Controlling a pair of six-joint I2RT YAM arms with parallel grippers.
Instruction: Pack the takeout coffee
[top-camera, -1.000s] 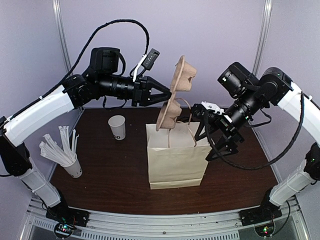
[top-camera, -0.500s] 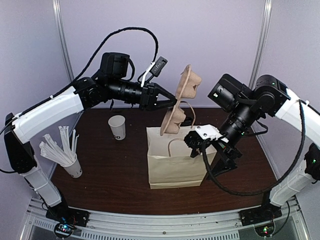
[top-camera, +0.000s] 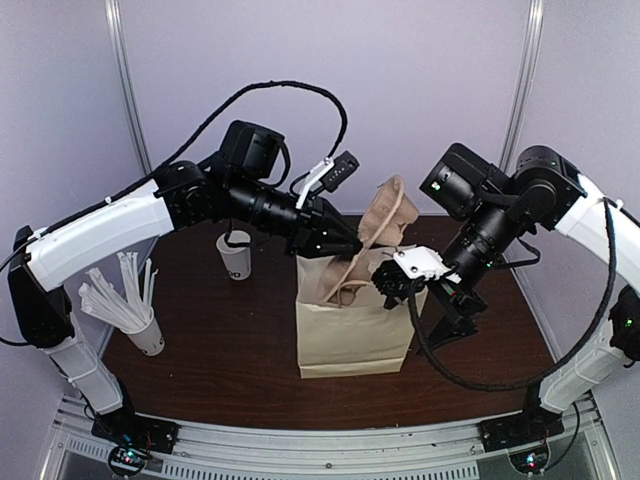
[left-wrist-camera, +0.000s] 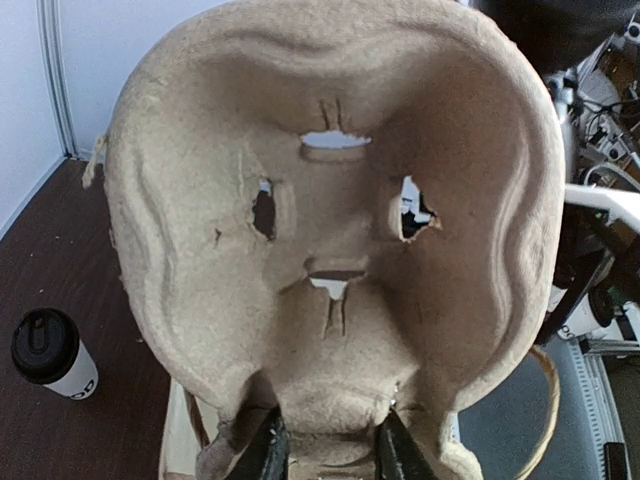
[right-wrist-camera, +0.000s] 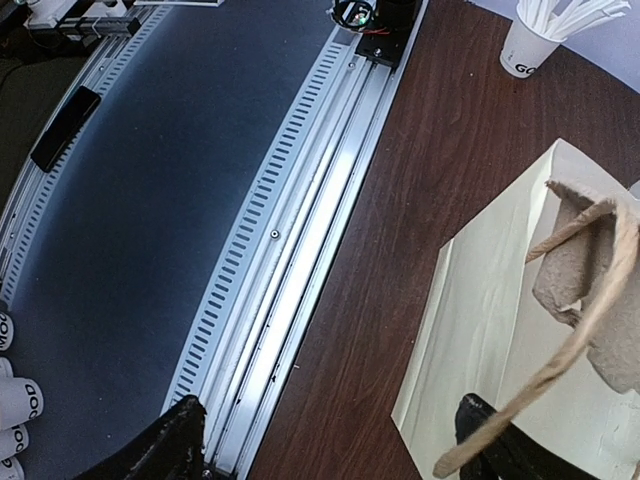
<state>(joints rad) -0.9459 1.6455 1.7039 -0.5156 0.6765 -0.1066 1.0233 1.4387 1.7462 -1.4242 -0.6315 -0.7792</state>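
Observation:
The takeout coffee (top-camera: 236, 258), a white cup with a black lid (left-wrist-camera: 45, 347), stands on the table behind the bag, apart from both grippers. My left gripper (top-camera: 345, 245) is shut on the brown pulp cup carrier (top-camera: 378, 235), which hangs tilted with its lower end inside the mouth of the paper bag (top-camera: 350, 325). In the left wrist view the carrier (left-wrist-camera: 330, 200) fills the frame, pinched between my fingers (left-wrist-camera: 266, 452). My right gripper (top-camera: 420, 300) stands open at the bag's upper right edge. Its right fingertip (right-wrist-camera: 488, 432) is next to the bag's twine handle (right-wrist-camera: 560, 365).
A white cup of wrapped straws (top-camera: 140, 325) stands at the table's left front. The metal rail (right-wrist-camera: 300, 260) runs along the table's near edge. Spare printed cups (right-wrist-camera: 15, 400) sit below the table at the left edge of the right wrist view.
The left arm has swung right and down, lowering the carrier from above the bag into its mouth. The right gripper has come down to the bag's right top edge.

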